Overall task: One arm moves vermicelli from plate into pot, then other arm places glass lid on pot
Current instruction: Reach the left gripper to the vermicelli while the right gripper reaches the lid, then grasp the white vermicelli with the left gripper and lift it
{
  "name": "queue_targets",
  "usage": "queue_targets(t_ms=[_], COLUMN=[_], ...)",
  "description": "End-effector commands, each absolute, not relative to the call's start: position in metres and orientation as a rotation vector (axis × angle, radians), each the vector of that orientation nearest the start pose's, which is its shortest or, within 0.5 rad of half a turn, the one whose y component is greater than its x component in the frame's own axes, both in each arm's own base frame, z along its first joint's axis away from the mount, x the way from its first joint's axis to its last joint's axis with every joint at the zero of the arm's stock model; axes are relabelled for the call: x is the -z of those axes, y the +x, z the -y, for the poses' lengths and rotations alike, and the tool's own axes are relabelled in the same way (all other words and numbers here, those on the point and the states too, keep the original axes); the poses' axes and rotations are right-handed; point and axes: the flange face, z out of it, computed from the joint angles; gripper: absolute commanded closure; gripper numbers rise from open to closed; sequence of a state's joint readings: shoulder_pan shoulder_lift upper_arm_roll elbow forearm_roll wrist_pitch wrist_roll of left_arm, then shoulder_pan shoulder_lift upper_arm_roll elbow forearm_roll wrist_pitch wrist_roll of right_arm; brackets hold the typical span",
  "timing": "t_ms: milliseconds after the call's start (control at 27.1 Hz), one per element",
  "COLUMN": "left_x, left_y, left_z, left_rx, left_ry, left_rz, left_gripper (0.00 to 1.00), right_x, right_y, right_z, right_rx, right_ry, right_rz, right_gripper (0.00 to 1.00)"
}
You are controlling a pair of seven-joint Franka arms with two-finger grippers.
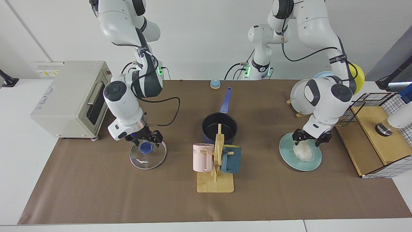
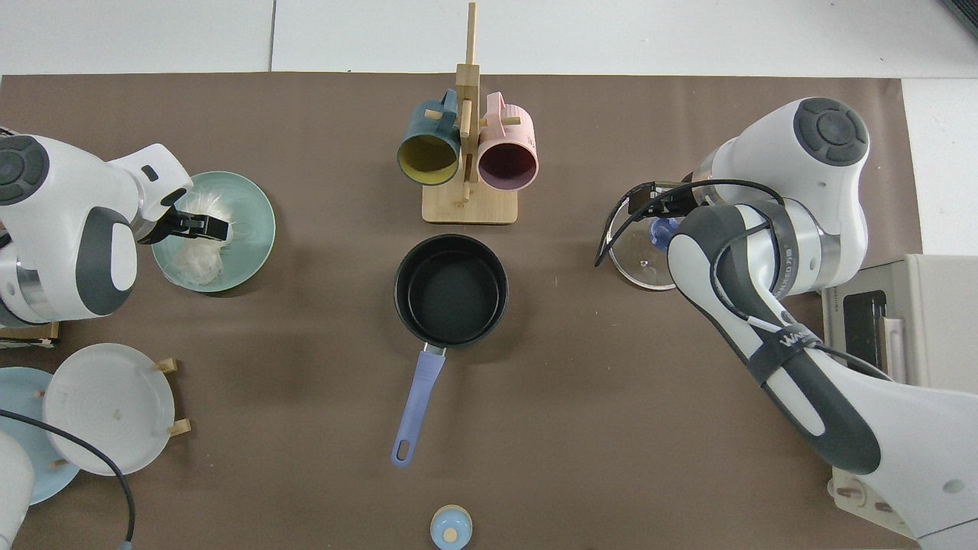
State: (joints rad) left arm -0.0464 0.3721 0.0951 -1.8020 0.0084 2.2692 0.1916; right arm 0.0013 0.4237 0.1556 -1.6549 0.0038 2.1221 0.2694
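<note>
Vermicelli [image 1: 303, 152], a pale tangle, heaped on the teal plate [image 1: 313, 162] at about 3 o'clock on the brown worktop [image 1: 96, 193] in the facing view. Left pincer [image 1: 311, 138] lowered onto the top of the heap, fingers parted and straddling the strands, not visibly clamped. Dark pot [image 1: 219, 129] at the centre of the worktop, black inside bare, blue handle pointing toward 12 o'clock. Glass lid [image 1: 148, 154] flat on the worktop at about 9 o'clock, well apart from the pot. Right pincer [image 1: 145, 139] low over the lid's blue knob [image 1: 146, 148], fingers spread to either side of it, not closed. Wooden mug stand [image 1: 215, 180] with a pink and a teal mug just in front of the pot, toward 6 o'clock. Judged progress: nothing moved yet; noodles not yet lifted, pot unfilled, lid not yet placed.
</note>
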Motion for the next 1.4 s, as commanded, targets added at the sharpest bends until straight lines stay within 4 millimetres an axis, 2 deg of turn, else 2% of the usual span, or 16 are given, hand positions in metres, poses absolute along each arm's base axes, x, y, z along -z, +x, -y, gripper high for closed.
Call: queue_targets(t_ms=[0,74,221,405,589,774,811,884,921,958,995,1032,1068,1253,1363], left_x=[-0.336,-0.332,-0.325,-0.321,-0.318,-0.315,-0.315,-0.315,-0.318,-0.320,-0.321,-0.322,-0.330,-0.384,-0.420], left_y=[0.653,0.654,0.654,0.655,0.657,0.658,0.658,0.658,0.659,0.660,0.660,0.660,0.663,0.672,0.669], left_z=[-0.024,-0.024,-0.021,-0.023,-0.026,-0.025,-0.024,-0.025,-0.023,-0.022,-0.022,-0.022,-0.020,-0.014,-0.009], left_rx=[0.172,0.168,0.154,0.157,0.165,0.174,0.174,0.170,0.163,0.154,0.137,0.110,0.107,0.000,-0.001], left_ry=[-3.085,-3.088,-3.102,-3.129,-3.134,-3.131,-3.131,-3.134,-3.137,-3.144,-3.148,-3.139,-3.134,-3.138,-3.149], left_rz=[-0.193,-0.175,-0.168,-0.124,-0.106,-0.095,-0.097,-0.086,-0.064,-0.004,0.088,0.149,0.192,0.158,0.168], left_gripper=[0.00,0.00,0.00,0.02,0.12,0.24,0.31,0.53,0.70,0.93,1.00,1.00,1.00,1.00,1.00], right_x=[-0.356,-0.351,-0.333,-0.337,-0.335,-0.330,-0.330,-0.325,-0.322,-0.318,-0.318,-0.318,-0.317,-0.315,-0.313], right_y=[0.664,0.665,0.668,0.670,0.673,0.672,0.672,0.674,0.675,0.676,0.677,0.678,0.680,0.684,0.683], right_z=[-0.077,-0.072,-0.076,-0.081,-0.078,-0.086,-0.088,-0.085,-0.085,-0.087,-0.088,-0.089,-0.090,-0.089,-0.087], right_rx=[0.107,0.117,0.110,0.145,0.141,0.128,0.127,0.119,0.117,0.112,0.114,0.116,0.115,0.107,0.098], right_ry=[-3.098,-3.098,-3.098,-3.129,-3.124,-3.127,-3.124,-3.123,-3.122,-3.123,-3.119,-3.118,-3.116,-3.111,-3.114], right_rz=[-0.078,-0.085,-0.069,-0.014,-0.027,-0.006,-0.004,-0.012,-0.011,-0.005,-0.008,-0.007,-0.007,-0.015,-0.016], right_gripper=[0.00,0.00,0.00,0.00,0.00,0.00,0.00,0.00,0.00,0.00,0.00,0.00,0.00,0.02,0.12])
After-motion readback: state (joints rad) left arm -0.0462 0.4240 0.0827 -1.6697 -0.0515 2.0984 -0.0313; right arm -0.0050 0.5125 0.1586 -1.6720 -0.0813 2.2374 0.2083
